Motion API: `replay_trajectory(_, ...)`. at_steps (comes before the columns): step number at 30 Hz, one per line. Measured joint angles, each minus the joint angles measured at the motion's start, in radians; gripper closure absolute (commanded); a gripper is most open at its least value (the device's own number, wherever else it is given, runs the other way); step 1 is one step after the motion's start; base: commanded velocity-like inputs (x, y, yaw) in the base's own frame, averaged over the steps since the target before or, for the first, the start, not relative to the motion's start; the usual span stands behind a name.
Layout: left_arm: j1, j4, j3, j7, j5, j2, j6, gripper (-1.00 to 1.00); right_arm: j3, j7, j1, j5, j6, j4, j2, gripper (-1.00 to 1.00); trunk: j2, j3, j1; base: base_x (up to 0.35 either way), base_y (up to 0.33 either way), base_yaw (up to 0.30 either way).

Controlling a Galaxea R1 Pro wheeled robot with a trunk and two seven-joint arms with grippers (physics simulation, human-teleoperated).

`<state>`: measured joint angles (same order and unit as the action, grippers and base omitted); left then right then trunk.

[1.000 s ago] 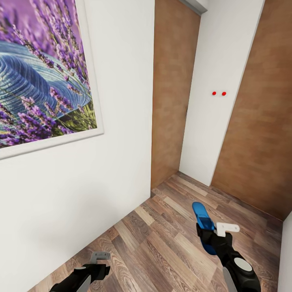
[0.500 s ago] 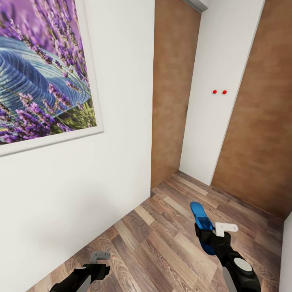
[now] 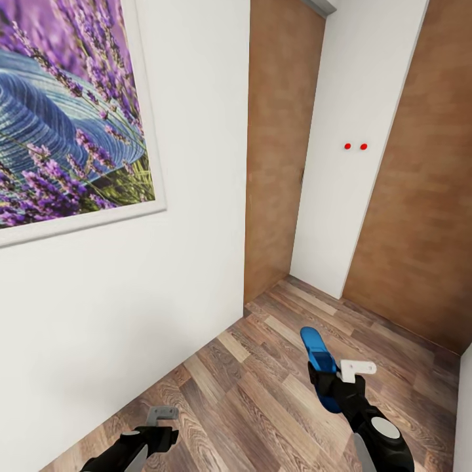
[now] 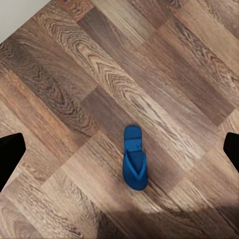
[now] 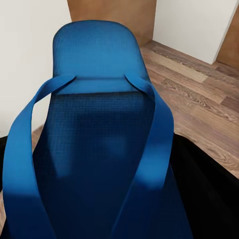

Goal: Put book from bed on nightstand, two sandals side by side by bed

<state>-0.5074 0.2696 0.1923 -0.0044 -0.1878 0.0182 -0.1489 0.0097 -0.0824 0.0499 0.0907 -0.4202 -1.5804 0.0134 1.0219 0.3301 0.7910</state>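
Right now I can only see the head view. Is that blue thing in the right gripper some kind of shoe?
Observer: Yes. The right wrist view shows it up close: it is a blue sandal, a flip-flop with its thin toe straps facing that camera.
Visitor: Is its partner anywhere? I don't see one.
Observer: The left wrist view shows a second sandal lying strap side up on the wood floor.
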Motion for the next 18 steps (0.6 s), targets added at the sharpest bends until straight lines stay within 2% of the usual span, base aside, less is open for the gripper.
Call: replay_trajectory(18, 0.0, -0.006, -0.005, -0.002, -0.003, -0.005, -0.003, -1.0, -0.005, 0.0, 0.0, -0.001, 0.0, 0.002, 0.004, 1.0, 0.126, 0.056, 0.069, 0.0, 0.0, 0.0)
